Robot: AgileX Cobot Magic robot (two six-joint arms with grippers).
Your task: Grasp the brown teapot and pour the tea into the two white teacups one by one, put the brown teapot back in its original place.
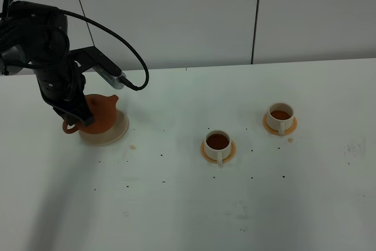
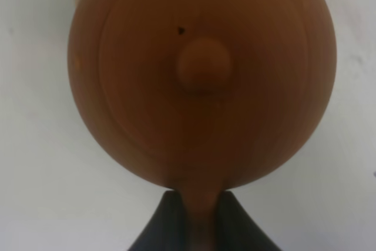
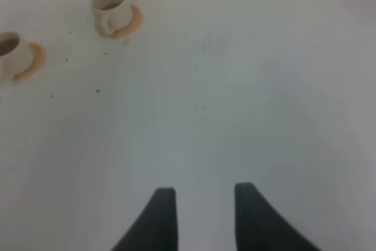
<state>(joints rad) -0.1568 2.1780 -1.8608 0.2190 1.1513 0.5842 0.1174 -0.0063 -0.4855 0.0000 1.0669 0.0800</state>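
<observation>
Setting the teapot [image 1: 101, 113] down flat on the plate [image 1: 117, 133] is the step in hand, it seems; both cups [image 1: 218, 143] [image 1: 279, 115] are seen filled. The pot should be lowered level and centred before it is released. The left gripper [image 2: 202, 216] is pinching the pot's handle, over the plate. The right gripper [image 3: 204, 216] is held with jaws spread, empty, above bare table [image 1: 188, 216]. Only spilled drops and specks are seen nearby; nothing blocks the way.
</observation>
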